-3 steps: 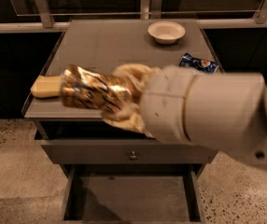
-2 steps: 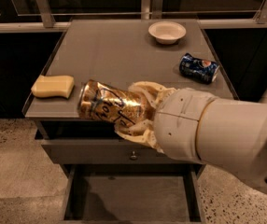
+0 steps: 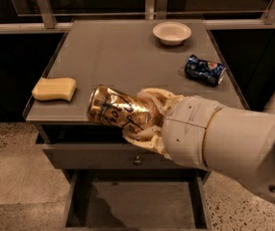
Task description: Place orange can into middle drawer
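The orange can (image 3: 120, 110) is golden with dark mottled print and lies on its side in the air over the cabinet's front edge. My gripper (image 3: 144, 117) is shut on the orange can, its pale fingers (image 3: 152, 96) wrapped around the can's right half. The big white arm (image 3: 224, 143) reaches in from the right. The middle drawer (image 3: 137, 206) is pulled open below, its grey floor showing between low side walls, straight under the can.
On the grey cabinet top (image 3: 123, 52) lie a yellow sponge (image 3: 55, 89) at the left, a white bowl (image 3: 171, 32) at the back and a blue Pepsi can (image 3: 205, 70) on its side at the right. A closed drawer front with a knob (image 3: 137, 160) sits above the open drawer.
The arm has drawn back to the right and a little down with the can, uncovering the Pepsi can. The can now hangs further over the front edge.
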`<action>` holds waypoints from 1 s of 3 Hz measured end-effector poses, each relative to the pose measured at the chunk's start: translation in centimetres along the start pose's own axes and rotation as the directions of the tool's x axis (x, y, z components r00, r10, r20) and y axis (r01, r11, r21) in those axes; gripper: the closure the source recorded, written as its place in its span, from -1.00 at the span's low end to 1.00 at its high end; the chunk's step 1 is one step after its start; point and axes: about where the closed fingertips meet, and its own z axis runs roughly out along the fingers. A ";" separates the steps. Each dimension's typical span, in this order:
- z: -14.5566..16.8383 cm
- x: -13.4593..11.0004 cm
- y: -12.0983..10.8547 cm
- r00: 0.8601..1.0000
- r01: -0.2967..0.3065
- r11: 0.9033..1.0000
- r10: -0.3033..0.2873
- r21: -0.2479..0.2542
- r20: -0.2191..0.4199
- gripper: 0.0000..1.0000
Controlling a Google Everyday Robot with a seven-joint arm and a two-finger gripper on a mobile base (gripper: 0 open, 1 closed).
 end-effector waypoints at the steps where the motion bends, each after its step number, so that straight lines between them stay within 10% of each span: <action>1: 0.7 5.2 0.8 0.995 -0.100 0.994 0.100 0.036 -0.021 1.00; 3: 1.4 14.3 2.3 0.963 -0.247 0.963 0.256 0.111 -0.078 1.00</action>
